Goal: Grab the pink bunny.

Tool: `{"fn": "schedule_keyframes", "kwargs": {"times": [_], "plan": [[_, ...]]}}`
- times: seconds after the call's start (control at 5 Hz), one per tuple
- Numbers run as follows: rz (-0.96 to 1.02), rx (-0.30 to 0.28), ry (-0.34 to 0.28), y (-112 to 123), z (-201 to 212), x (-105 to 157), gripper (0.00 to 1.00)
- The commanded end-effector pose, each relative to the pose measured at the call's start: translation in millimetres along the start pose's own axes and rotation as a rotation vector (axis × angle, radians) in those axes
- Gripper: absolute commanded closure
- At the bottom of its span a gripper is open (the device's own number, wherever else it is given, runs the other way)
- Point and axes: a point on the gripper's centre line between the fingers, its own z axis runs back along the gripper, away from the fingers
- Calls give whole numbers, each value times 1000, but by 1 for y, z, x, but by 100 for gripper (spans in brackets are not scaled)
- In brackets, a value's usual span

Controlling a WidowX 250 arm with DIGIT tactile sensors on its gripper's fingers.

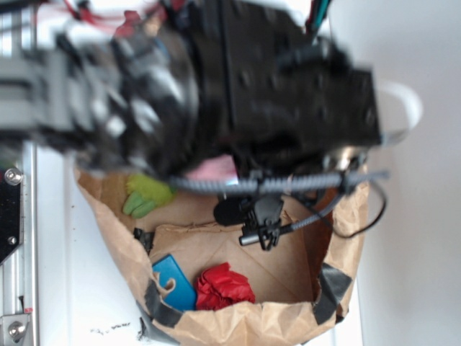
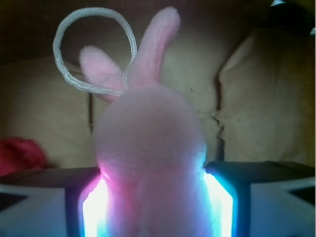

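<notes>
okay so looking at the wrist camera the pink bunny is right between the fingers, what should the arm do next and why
Probably lift straight up, slowly, keeping the gripper closed. In the wrist view the soft light-pink plush bunny fills the gap between both fingers, its sides pressed against the lit pads, so the grasp looks made. The exterior view shows it low inside the crumpled brown paper bag, whose walls stand all around.

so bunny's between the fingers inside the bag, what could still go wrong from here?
1. The gripper pinches only the upper body of the pink bunny; soft plush could squeeze out when lifted.
2. The cord loop stands free above the ears and might snag on the paper bag wall.
3. The exterior view is mostly blocked by the arm, so only a sliver of pink shows there; a slip would be hard to spot from that camera.
</notes>
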Motion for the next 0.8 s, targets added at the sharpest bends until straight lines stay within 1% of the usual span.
{"fn": "schedule_keyframes", "kwargs": {"times": [0.0, 0.2, 0.4, 0.6], "plan": [[11, -108, -122, 29, 59, 3, 100], [-8, -150, -127, 35, 77, 4, 100], [-40, -159, -132, 31, 86, -4, 100], [-72, -128, -188, 21, 77, -20, 100]]}}
